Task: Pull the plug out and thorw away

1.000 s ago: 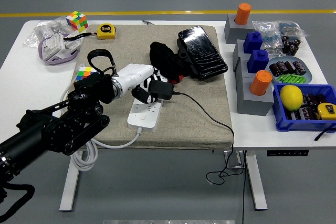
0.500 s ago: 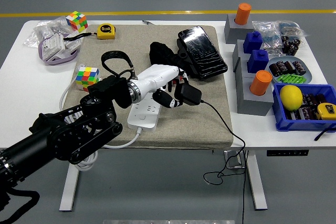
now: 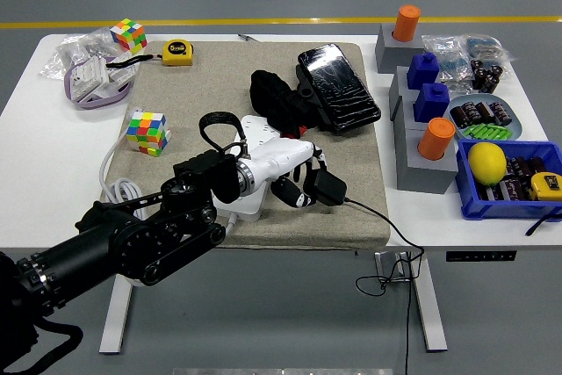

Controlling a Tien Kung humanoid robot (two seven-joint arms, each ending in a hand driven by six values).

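My left hand (image 3: 303, 183), white with black fingers, is shut on a black plug adapter (image 3: 327, 188) held just above the beige mat near its front right. The plug's black cable (image 3: 386, 234) runs off the table's front edge and hangs down toward the floor. The white power strip (image 3: 255, 133) lies on the mat behind my wrist, mostly hidden by my forearm; only its two ends show. The plug is clear of the strip. My right hand is out of view.
A beige mat (image 3: 202, 85) covers the table's middle. Behind the hand lie a black bundle (image 3: 277, 98) and a black phone-like slab (image 3: 338, 85). Two colour cubes (image 3: 147, 131), a yellow tape measure (image 3: 178, 51), grey block stands (image 3: 421, 160) and a blue bin (image 3: 509, 182) with a lemon surround it.
My left hand has pulled the black plug off the power strip and carried it right and toward the mat's front edge. The cable has slid further off the table.
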